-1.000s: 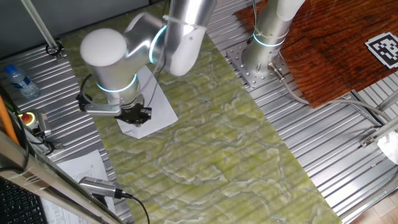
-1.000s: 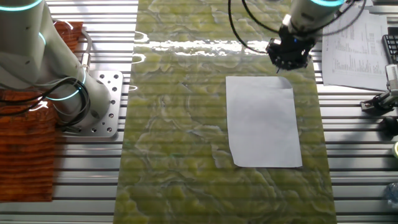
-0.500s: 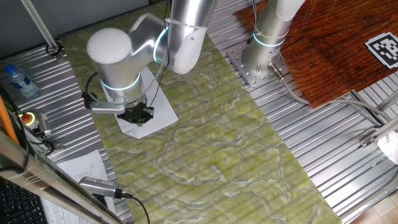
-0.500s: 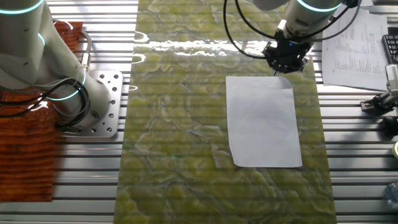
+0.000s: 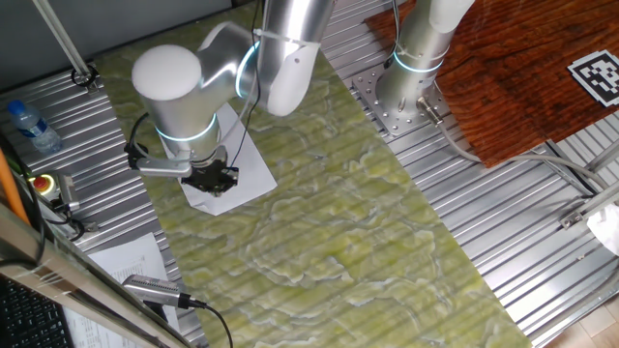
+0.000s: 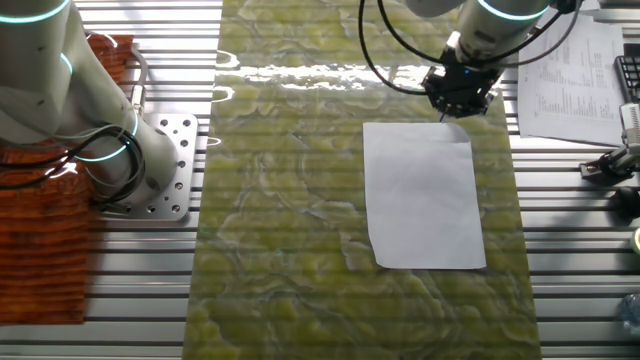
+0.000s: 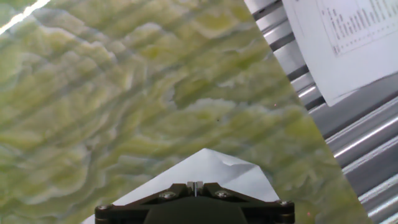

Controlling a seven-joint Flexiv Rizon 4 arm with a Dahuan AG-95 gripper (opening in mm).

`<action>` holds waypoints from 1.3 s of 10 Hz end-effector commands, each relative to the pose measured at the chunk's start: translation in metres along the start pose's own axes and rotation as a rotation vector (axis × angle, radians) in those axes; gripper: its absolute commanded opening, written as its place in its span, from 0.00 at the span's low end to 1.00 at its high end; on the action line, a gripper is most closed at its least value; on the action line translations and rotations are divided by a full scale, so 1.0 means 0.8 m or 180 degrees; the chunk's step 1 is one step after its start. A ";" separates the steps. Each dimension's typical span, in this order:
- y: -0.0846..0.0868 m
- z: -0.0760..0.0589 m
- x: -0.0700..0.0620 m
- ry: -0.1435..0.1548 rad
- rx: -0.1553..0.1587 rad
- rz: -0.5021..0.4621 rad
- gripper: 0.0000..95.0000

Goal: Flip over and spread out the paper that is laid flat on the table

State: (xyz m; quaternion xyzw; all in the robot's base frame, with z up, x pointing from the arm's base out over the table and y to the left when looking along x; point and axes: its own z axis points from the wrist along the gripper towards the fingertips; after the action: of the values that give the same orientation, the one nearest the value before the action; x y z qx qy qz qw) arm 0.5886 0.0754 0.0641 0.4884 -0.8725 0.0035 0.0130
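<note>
The paper (image 6: 424, 196) is a plain white sheet with nothing printed on it, lying flat on the green-yellow marbled mat of the table (image 6: 290, 200), toward the mat's edge next to the ribbed metal panel (image 6: 575, 220). Its edges look straight except at two places: the corner nearest the gripper is creased and slightly turned, a small fold that also shows in the hand view (image 7: 205, 171), and the opposite lower corner is nicked at an angle. In one fixed view the sheet (image 5: 242, 169) is largely covered by the arm's wrist, with only its right side and lower part showing.

The gripper (image 6: 460, 90) hangs right over the folded corner, at the sheet's far end; whether it touches the paper cannot be told. The fingers are closed, their tips together in the hand view.

No containers appear around the sheet. On the metal panel beyond the mat's edge lies a printed sheet (image 6: 570, 70) with lines of text, well apart from the blank one. A small water bottle (image 5: 29, 126) lies on the panel in one fixed view. A reddish-brown wood-grain board (image 5: 522, 68) sits on the other side of the table, beside a second arm's base (image 5: 401, 92).
</note>
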 end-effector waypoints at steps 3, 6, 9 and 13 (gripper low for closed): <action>-0.020 0.002 0.002 -0.0026 -0.0004 -0.0549 0.20; -0.029 0.009 0.000 -0.0107 0.0030 -0.0714 0.20; -0.037 0.019 -0.011 -0.0161 0.0129 -0.0864 0.20; -0.054 0.020 -0.033 -0.0145 0.0151 -0.0986 0.20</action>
State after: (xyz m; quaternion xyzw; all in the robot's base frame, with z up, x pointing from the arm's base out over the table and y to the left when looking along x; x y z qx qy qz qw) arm 0.6419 0.0760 0.0451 0.6172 -0.7866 0.0095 -0.0159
